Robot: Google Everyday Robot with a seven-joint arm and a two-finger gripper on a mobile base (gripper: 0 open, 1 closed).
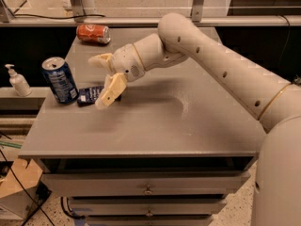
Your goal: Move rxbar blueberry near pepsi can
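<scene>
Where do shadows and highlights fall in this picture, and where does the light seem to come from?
Camera view: a soft shadow lies on the grey tabletop beneath the open cream gripper and arm; the silver top of the blue aluminium can catches a highlight; the flat navy snack-bar wrapper beside it looks dim; light probably comes from above.

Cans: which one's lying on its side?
The orange-red can at the back lies on its side; the pepsi can stands upright, near the open gripper.

Arm [225, 69] extended leftward; gripper [104, 78] low; fingers [111, 89] spread apart
</scene>
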